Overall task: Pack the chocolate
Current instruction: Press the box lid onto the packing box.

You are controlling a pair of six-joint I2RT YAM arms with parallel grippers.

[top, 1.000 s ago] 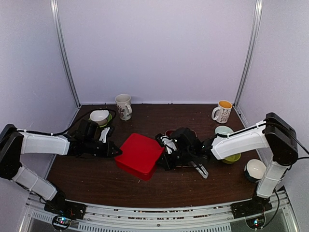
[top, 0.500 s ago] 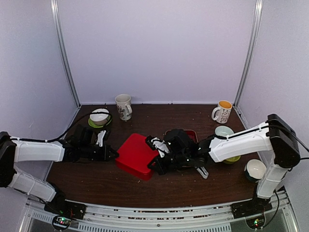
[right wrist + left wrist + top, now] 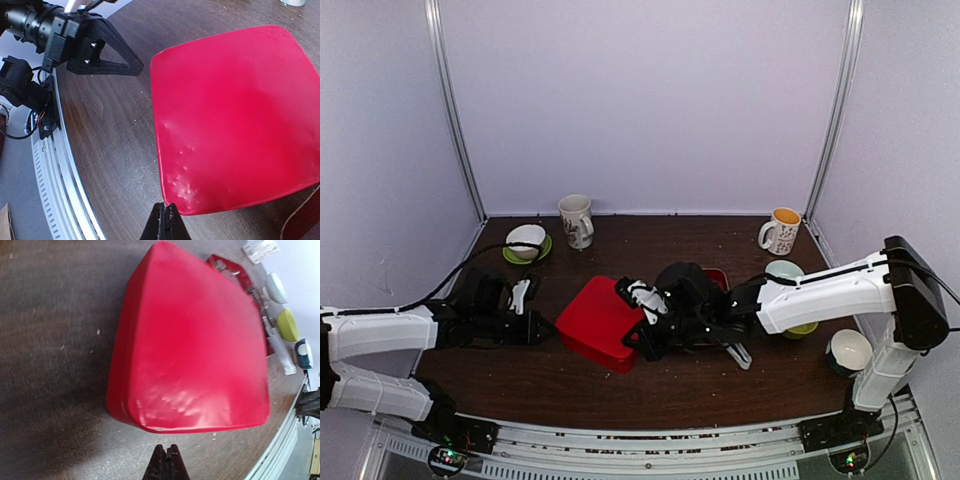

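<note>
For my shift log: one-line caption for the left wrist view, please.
Red box on the dark table, left fingers shut just short of its edge.

- The left arm [image 3: 380, 332] reaches in low from the left side, its white forearm nearly level and pointing toward the middle.
- The left gripper [image 3: 546, 326] points right, jaws pressed together with nothing between them. In the wrist view its dark fingertips [image 3: 161, 463] meet as one wedge.
- The right arm [image 3: 820, 293] stretches leftward from its tall shoulder at the right side.
- The right gripper [image 3: 634, 340] points left and slightly down, jaws closed and empty.
- The two grippers face each other, apart.
</note>
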